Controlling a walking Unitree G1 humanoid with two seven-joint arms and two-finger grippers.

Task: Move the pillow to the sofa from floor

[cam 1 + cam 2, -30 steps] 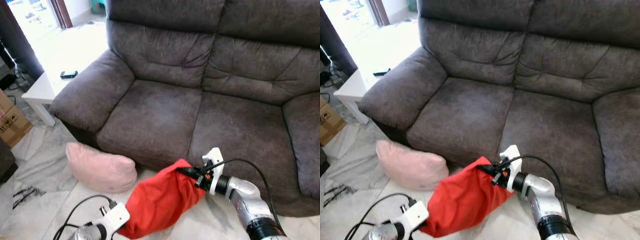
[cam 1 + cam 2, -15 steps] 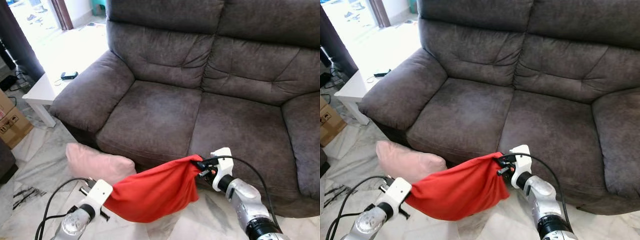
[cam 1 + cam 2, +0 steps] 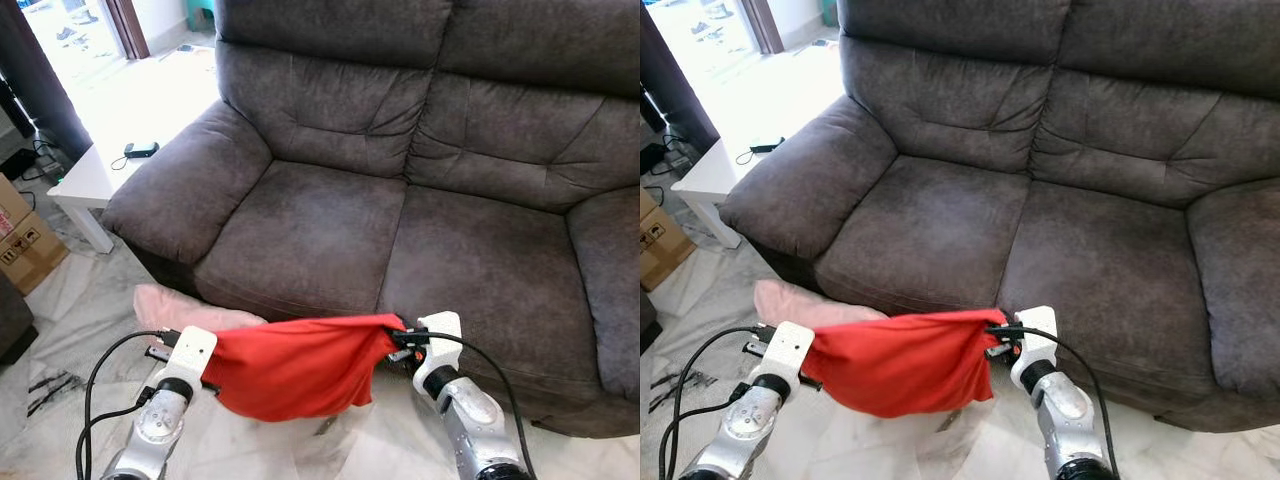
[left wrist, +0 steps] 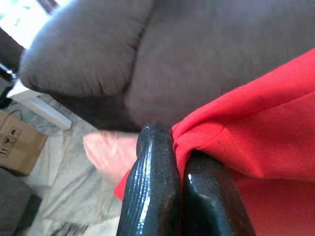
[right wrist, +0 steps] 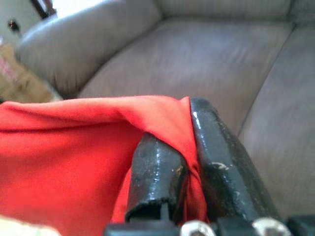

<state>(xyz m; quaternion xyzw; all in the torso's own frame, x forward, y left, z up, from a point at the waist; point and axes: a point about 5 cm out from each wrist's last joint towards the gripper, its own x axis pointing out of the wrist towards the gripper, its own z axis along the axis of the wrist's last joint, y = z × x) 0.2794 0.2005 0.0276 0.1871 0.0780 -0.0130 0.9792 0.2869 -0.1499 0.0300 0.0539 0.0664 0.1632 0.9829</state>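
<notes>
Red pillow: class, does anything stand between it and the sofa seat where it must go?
Nothing visible does. The red pillow hangs between the left gripper and right gripper, just before the sofa, whose seat cushions are bare.

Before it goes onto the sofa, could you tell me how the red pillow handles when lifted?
The red pillow seems floppy: it sags between the left end effector and the right end effector. Probably light, since pinched corners carry it.

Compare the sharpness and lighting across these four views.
Eye views: sharp sofa, floor overexposed by the doorway at top left. Left wrist view: fingers glossy with highlights, sofa behind blurred. Right wrist view: soft throughout, red pillow and sofa out of focus.
</notes>
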